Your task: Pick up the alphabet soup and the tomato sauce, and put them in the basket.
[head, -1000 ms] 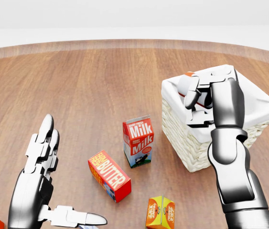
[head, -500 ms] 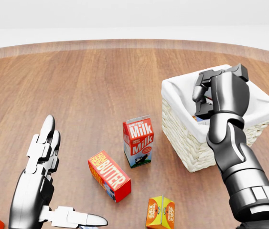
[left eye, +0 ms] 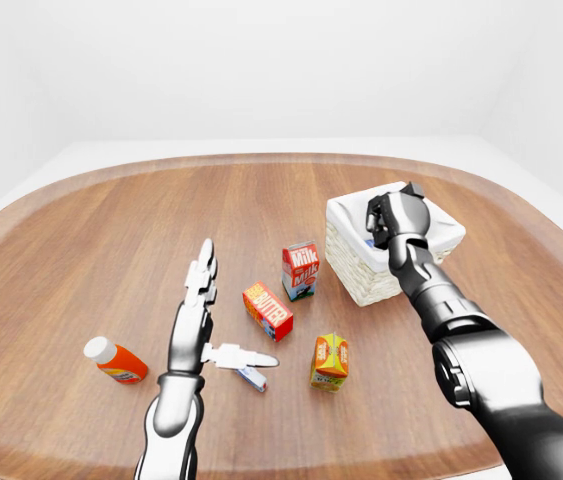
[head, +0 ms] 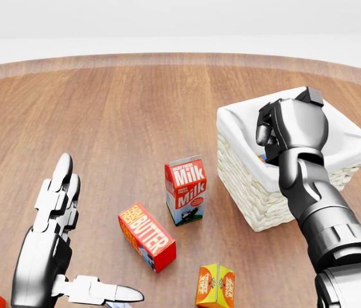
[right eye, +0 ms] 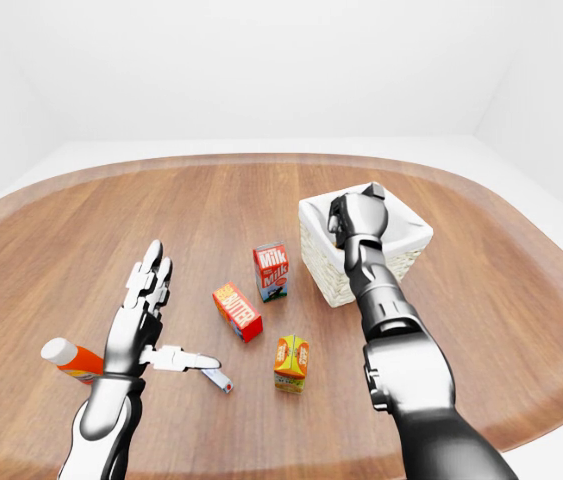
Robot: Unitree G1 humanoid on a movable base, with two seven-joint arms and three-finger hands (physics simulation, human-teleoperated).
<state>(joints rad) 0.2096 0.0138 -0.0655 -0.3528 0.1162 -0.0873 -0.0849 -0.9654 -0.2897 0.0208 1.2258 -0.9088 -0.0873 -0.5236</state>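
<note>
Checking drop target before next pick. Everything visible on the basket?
The basket is a squarish, pale woven-wicker container with a white cloth liner folded over its rim. It stands upright on the wooden table, in the head view's right half, right of the milk carton and apart from it. The right hand hangs over its opening, fingers curled, hiding most of the inside; only a sliver of something colourful shows beneath it.

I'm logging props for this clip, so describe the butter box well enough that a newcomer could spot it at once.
Start at the white-lined wicker basket on the right of the head view and go left past the upright milk carton. Just below and left of the carton lies the butter box. It is lying flat: a long red-orange box with white BUTTER lettering, unlike the small yellow-orange carton below it.
</note>
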